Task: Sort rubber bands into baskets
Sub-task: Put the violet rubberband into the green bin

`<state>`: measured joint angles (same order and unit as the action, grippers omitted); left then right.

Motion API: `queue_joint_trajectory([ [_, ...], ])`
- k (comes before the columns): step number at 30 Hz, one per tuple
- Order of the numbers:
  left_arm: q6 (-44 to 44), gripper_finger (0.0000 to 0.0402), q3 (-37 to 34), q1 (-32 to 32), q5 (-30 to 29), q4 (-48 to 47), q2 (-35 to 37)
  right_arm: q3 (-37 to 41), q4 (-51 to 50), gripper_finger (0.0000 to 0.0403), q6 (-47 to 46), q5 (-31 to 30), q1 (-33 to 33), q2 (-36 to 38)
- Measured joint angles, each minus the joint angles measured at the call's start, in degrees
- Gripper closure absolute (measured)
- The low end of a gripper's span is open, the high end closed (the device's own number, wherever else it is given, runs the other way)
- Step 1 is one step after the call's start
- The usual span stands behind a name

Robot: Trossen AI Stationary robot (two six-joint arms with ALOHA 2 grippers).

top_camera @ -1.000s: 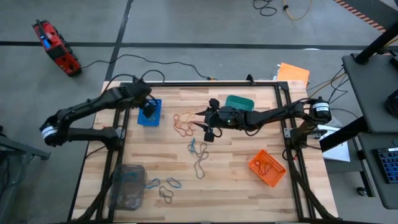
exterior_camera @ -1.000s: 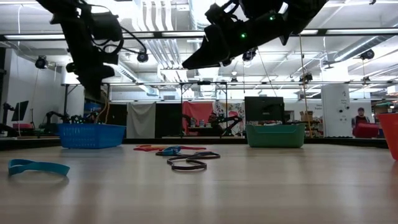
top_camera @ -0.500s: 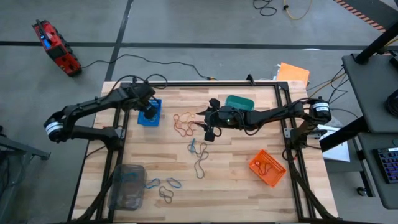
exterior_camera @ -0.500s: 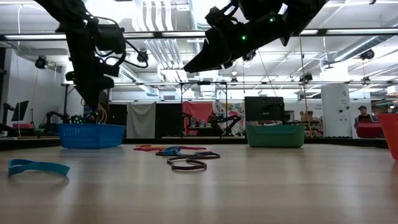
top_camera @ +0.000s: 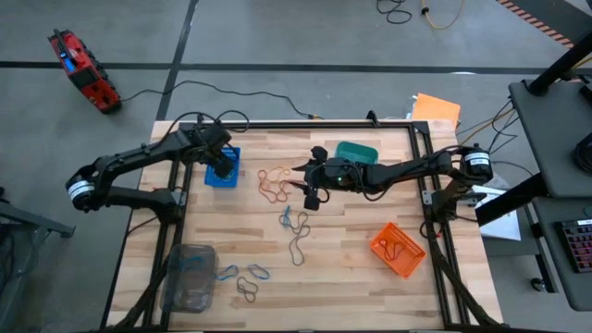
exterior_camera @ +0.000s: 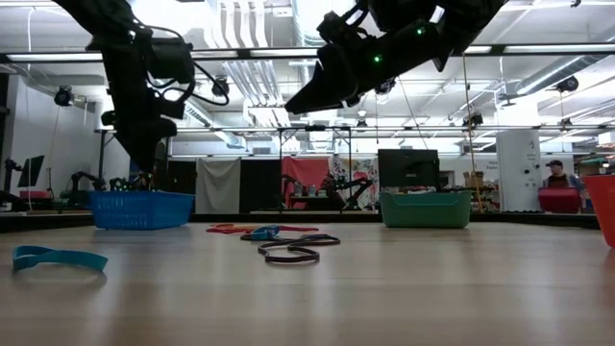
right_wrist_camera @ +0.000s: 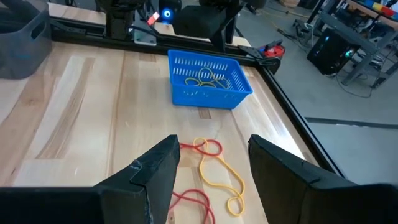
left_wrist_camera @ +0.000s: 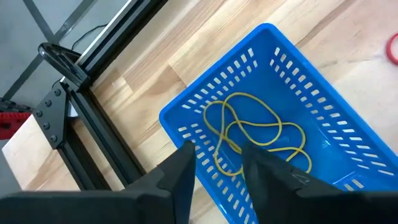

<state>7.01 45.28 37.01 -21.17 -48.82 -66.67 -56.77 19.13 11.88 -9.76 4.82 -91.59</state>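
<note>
Two claws are in play, and we begin at the left claw, which hangs just above the blue basket with its fingers parted and nothing between them. Directly beneath it, inside that basket, we see yellow rubber bands lying loose on the floor of the basket. From above, the left claw sits over the blue basket near the table's left rail.

Farther out toward the middle of the table, we find the right claw, partly open and empty, raised over a tangle of red and yellow bands. In the overhead view the right claw is just beside those bands.

Beyond it, behind its wrist, sits the teal basket. Nearer the front edge lie more loose bands, with the orange basket off to the right and the clear basket at the front left corner, a few bands just beside it.
</note>
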Motion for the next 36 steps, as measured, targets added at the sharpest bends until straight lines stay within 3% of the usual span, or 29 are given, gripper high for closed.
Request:
queue_joint_trajectory([
  [7,0.45,0.0281,-0.11,-3.86,5.46,4.59,1.86,0.02,-2.92,0.0216,-2.61,-0.83,0.36,0.0],
  [17,-3.35,0.0288,-0.11,-21.93,7.02,16.47,3.05,0.04,-6.6,0.0216,-4.99,-0.87,0.48,-0.02],
  [25,-5.2,0.0288,-0.11,-34.38,6.97,18.69,3.04,0.22,-9.49,0.0216,-6.29,-0.66,0.48,-0.02],
  [36,-5.05,0.0288,-0.11,-44.51,6.8,19.19,3.03,0.31,-18.12,0.0216,-11.0,-0.16,-0.25,-0.02],
])
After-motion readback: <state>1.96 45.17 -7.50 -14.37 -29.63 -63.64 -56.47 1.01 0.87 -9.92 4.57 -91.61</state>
